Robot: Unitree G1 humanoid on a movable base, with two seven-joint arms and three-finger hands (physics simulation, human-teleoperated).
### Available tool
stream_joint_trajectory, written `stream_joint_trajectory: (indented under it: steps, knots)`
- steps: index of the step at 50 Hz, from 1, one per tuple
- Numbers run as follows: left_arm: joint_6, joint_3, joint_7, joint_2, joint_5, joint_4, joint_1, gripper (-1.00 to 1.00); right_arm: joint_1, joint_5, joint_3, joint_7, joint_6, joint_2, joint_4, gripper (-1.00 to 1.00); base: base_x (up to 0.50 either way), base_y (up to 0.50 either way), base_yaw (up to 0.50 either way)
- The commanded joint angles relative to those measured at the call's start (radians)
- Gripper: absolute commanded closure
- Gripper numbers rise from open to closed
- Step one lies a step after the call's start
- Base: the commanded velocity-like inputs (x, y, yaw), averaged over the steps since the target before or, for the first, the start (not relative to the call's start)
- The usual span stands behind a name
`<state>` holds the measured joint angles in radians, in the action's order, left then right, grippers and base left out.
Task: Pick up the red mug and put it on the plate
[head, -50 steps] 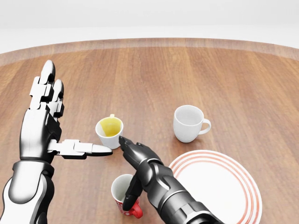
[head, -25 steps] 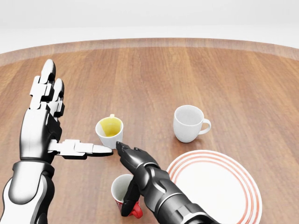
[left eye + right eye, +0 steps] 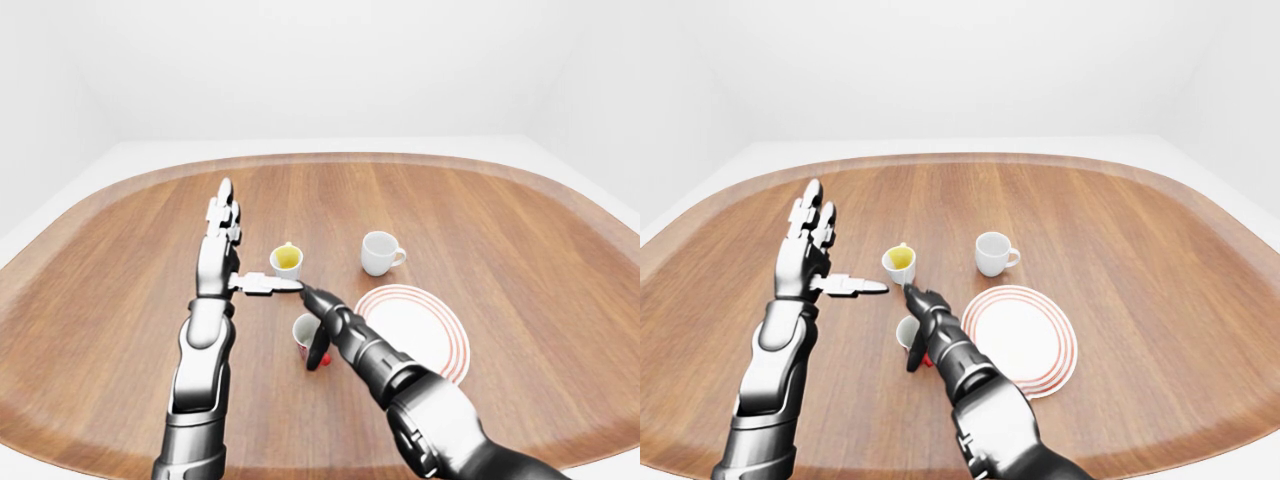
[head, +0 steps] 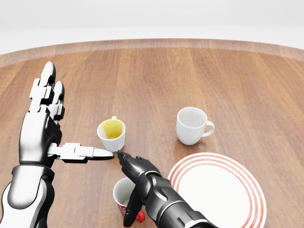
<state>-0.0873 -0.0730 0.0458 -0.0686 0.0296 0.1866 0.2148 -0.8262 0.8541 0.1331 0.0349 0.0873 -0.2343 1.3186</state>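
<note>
The red mug (image 4: 124, 194) has a white inside and stands at the bottom of the head view, left of the white plate with red rings (image 4: 223, 187). My right hand (image 4: 129, 186) is dark and lies over the mug's right side. Its fingers are open, one pointing up the view past the rim and one hanging down beside the red handle (image 4: 139, 217). My left hand (image 4: 52, 124) is silver, held open and upright at the left, its thumb pointing right toward the yellow-filled cup.
A small white cup with a yellow inside (image 4: 112, 134) stands just above the red mug. A white mug (image 4: 192, 125) stands above the plate. All rest on a rectangular wooden table (image 4: 152, 80), whose rim shows in the left-eye view (image 3: 60, 215).
My right hand has drawn back toward the bottom of the view and a little left, settling lower over the red mug. The left hand and the cups have not moved.
</note>
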Motion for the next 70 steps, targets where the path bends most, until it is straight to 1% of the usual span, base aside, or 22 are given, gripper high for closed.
stream_joint_trajectory:
  steps: [1, 6, 7, 8, 9, 10, 26, 37, 52, 55, 70]
  knots:
    - [0.000, -0.001, 0.001, 0.000, -0.001, -0.003, -0.003, -1.00, 0.007, 0.007, -0.001, -0.003, 0.000, -0.002, 0.004, -1.00, 0.00, 0.00, 0.00]
    - [0.000, -0.001, 0.001, 0.000, -0.001, -0.008, -0.002, -1.00, 0.009, 0.009, -0.001, -0.005, 0.000, -0.001, 0.005, -1.00, 0.00, 0.00, 0.00]
    - [0.000, -0.001, 0.001, 0.000, -0.001, -0.008, -0.002, -1.00, 0.009, 0.009, -0.002, -0.005, 0.000, -0.002, 0.004, -0.85, 0.00, 0.00, 0.00]
    - [0.000, -0.001, 0.001, 0.000, -0.001, -0.008, -0.002, -1.00, 0.009, 0.009, -0.002, -0.007, 0.000, -0.002, 0.004, 0.13, 0.00, 0.00, 0.00]
    - [0.000, -0.001, 0.001, 0.000, -0.001, -0.008, -0.002, -1.00, 0.009, 0.009, -0.001, -0.008, 0.000, -0.002, 0.004, 0.94, 0.00, 0.00, 0.00]
    - [0.000, -0.001, 0.001, 0.000, -0.001, -0.007, -0.002, -1.00, 0.009, 0.009, -0.002, -0.010, 0.000, -0.002, 0.003, 1.00, 0.00, 0.00, 0.00]
    - [0.000, -0.002, 0.000, -0.001, -0.002, -0.009, 0.000, -1.00, 0.015, 0.012, -0.001, -0.010, 0.000, 0.002, 0.005, 1.00, 0.00, 0.00, 0.00]
    - [0.000, 0.001, -0.001, 0.001, 0.000, -0.008, -0.003, -1.00, -0.021, -0.013, -0.008, 0.003, 0.000, 0.020, -0.027, 1.00, 0.00, 0.00, 0.00]
    - [0.000, 0.008, -0.004, 0.005, 0.005, -0.014, 0.002, -1.00, -0.061, -0.078, -0.009, 0.047, 0.000, 0.059, -0.176, 1.00, 0.00, 0.00, 0.00]
    - [0.000, 0.009, -0.004, 0.006, 0.006, -0.010, 0.002, -1.00, -0.056, -0.084, -0.006, 0.065, 0.000, 0.067, -0.211, 1.00, 0.00, 0.00, 0.00]
    - [0.000, 0.012, -0.004, 0.009, 0.009, -0.014, -0.002, -1.00, -0.016, -0.098, -0.008, 0.087, 0.000, 0.109, -0.296, 1.00, 0.00, 0.00, 0.00]
